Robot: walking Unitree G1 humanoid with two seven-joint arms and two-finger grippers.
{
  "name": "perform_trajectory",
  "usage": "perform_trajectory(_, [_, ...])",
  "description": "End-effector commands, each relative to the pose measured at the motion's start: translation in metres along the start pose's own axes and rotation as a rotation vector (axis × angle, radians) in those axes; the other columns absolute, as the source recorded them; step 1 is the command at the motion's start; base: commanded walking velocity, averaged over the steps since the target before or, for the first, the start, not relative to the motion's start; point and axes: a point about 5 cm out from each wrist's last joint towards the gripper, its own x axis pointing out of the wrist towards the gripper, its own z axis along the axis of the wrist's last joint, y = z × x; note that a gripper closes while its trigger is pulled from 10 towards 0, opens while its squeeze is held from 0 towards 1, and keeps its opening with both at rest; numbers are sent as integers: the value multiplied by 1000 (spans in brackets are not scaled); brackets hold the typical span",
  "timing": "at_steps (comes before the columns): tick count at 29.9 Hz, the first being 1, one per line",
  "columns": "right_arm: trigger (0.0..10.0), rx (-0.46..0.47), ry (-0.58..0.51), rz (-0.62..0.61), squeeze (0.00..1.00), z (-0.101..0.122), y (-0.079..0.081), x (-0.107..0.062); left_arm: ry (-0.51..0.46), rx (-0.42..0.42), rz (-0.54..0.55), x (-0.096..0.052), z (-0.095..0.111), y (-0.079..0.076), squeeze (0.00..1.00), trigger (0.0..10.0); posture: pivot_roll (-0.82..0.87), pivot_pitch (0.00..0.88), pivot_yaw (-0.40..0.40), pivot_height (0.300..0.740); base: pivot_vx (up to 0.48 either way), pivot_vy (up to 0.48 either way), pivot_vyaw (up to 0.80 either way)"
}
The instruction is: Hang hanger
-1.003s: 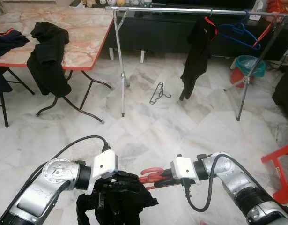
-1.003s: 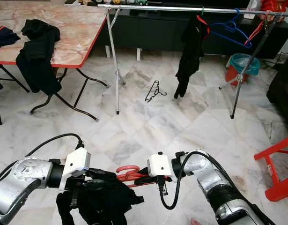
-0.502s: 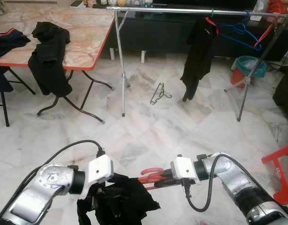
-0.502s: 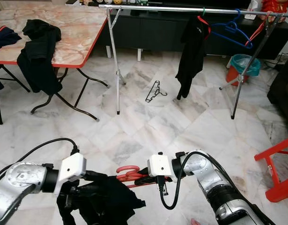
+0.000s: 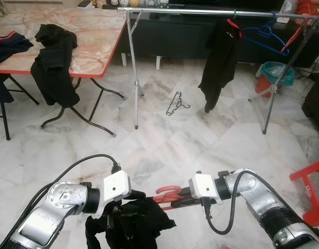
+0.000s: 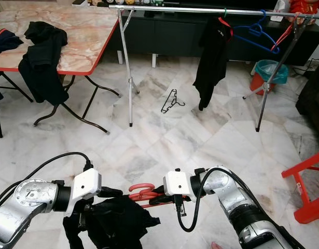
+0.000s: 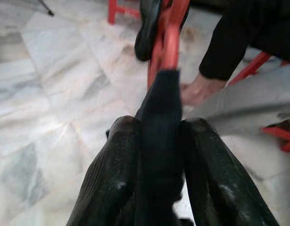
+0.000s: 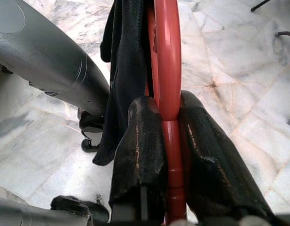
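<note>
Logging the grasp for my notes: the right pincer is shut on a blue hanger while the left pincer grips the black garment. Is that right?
Not quite. The hanger in the right pincer is red, as the right wrist view shows. The left pincer does grip the black garment.

The marble floor (image 5: 164, 140) and clothes rack (image 6: 200, 9) are seen downward from head height, while the red hanger (image 8: 167, 56) is framed close-up by both wrist cameras.

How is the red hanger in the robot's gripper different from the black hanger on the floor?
The red hanger is thick, held off the floor by the right gripper, with a black garment on it. The black hanger is thin, lies flat on the marble floor and is bare. Neither is on the rail.
</note>
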Motion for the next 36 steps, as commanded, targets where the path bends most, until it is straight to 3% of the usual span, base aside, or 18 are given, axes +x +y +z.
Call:
perform_trajectory(1, [0, -15, -19, -21, 0, 4, -5, -2, 19, 25, -5, 2, 0, 0, 0, 10000, 70, 63, -33, 740, 0, 0, 0])
perform_trajectory(3, [0, -14, -20, -20, 0, 4, -5, -2, 17, 21, -3, 3, 0, 0, 0, 10000, 69, 63, -33, 740, 0, 0, 0])
perform_trajectory(5, [0, -12, -19, -19, 0, 4, -4, -2, 12, 22, 5, 4, 1, 2, 0, 1216, 69, 64, -33, 740, 0, 0, 0])
perform_trajectory(6, [0, -12, -19, -18, 0, 4, -4, -2, 11, 20, 4, 4, 1, 2, 0, 1216, 69, 64, -33, 740, 0, 0, 0])
perform_trajectory(7, [0, -12, -19, -18, 0, 4, -4, -2, 9, 19, 7, 4, 1, 3, 0, 0, 69, 64, -33, 740, 0, 0, 0])
perform_trajectory(21, [0, -8, -15, -10, 0, 2, -2, 0, -49, -16, -29, -1, 9, 0, 0, 0, 71, 65, -34, 740, 0, 0, 0])
perform_trajectory(28, [0, -4, -3, -1, 0, 0, 0, 1, -140, -64, -70, -6, 26, -1, 0, 0, 73, 66, -34, 740, 0, 0, 0])
perform_trajectory(34, [0, 1, 2, 4, 0, -2, 2, 2, -170, -57, -77, -8, 33, -1, 0, 0, 75, 66, -35, 740, 0, 0, 0])
perform_trajectory(35, [0, 1, 1, 4, 0, -2, 2, 2, -160, -49, -70, -7, 32, -1, 0, 10000, 75, 65, -34, 740, 0, 0, 0])
perform_trajectory(36, [0, 1, -1, 2, 0, -2, 2, 2, -151, -53, -75, -6, 31, -1, 0, 9020, 73, 65, -33, 740, 0, 0, 0])
